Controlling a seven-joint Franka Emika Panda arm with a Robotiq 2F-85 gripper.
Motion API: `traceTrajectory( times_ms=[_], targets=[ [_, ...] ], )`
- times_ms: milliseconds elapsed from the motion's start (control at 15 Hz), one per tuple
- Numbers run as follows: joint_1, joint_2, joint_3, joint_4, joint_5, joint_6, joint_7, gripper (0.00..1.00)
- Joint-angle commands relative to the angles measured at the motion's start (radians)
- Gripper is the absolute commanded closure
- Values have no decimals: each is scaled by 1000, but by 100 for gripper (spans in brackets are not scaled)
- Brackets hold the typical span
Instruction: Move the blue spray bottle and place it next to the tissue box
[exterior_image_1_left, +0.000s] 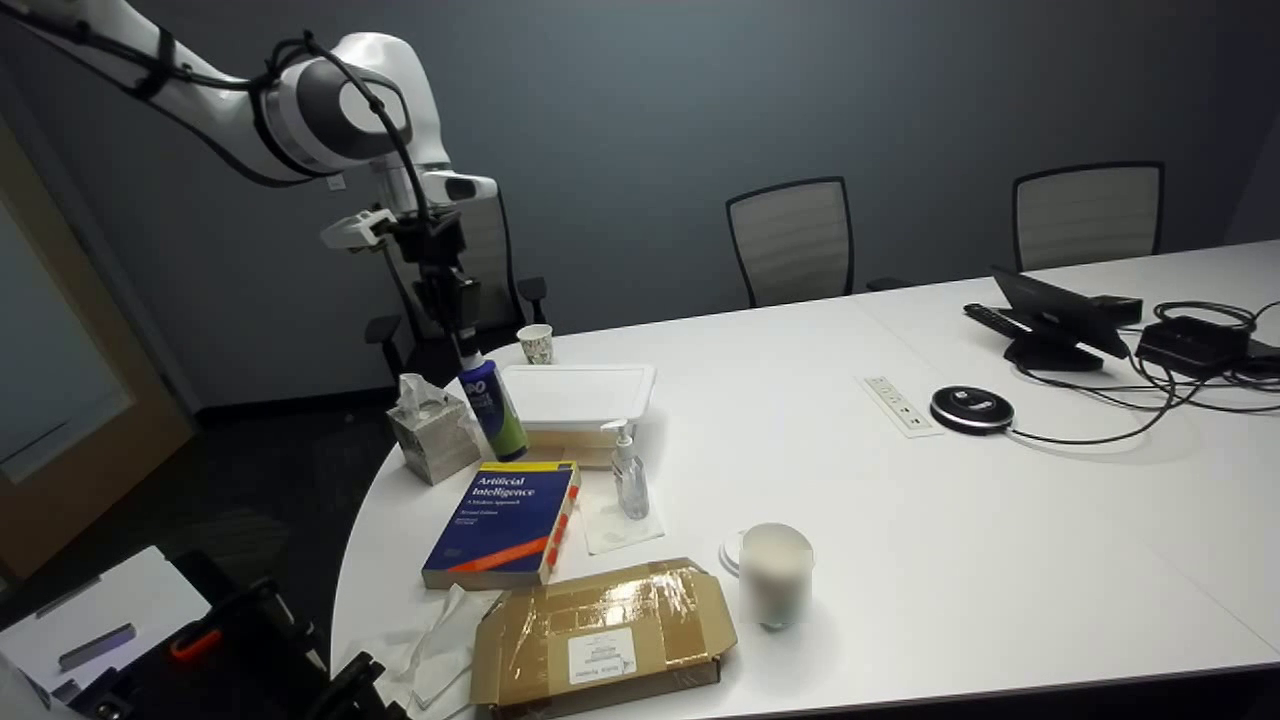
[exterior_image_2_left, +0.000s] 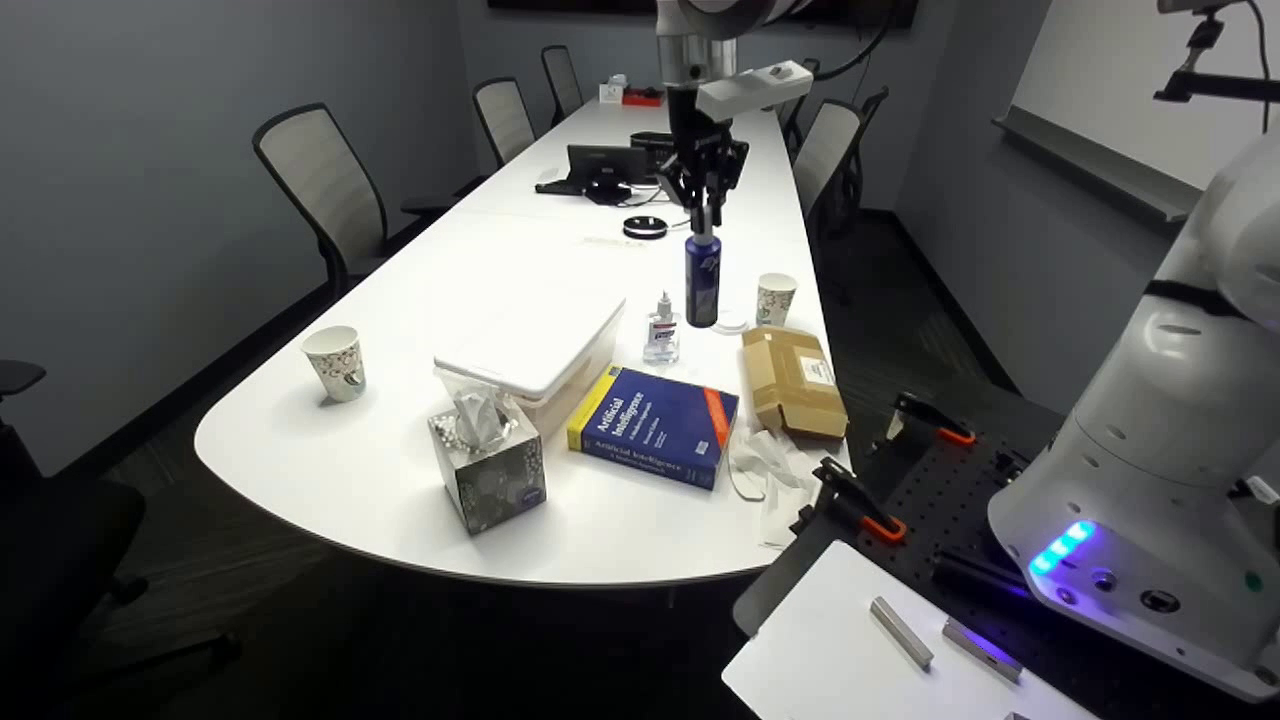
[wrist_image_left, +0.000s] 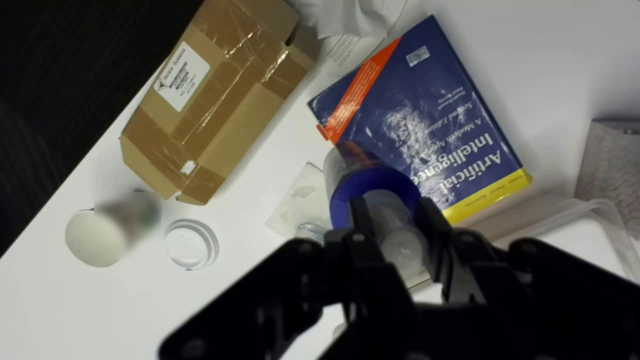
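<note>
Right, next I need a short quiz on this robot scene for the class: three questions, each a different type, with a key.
1. Fill in the blank: The gripper holds the blue spray bottle by its pale ____.

2. Multiple choice: Which title is printed on the book?
A) Organic Chemistry
B) Artificial Intelligence
C) World History

3. True or false: The blue spray bottle hangs clear of the table, not yet set down next to the tissue box.

Key
1. top
2. B
3. True
</note>
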Motion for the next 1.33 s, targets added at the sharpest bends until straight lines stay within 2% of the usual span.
traceTrajectory(
  times_ms=[0,467,733,1267],
  targets=[
    [35,-17,59,-44,-12,5,2,93],
    [109,79,149,-30,5,86,-95,93],
    [126,159,162,-12,7,172,-176,93],
    [136,320,181,52,44,254,-346,93]
  ],
)
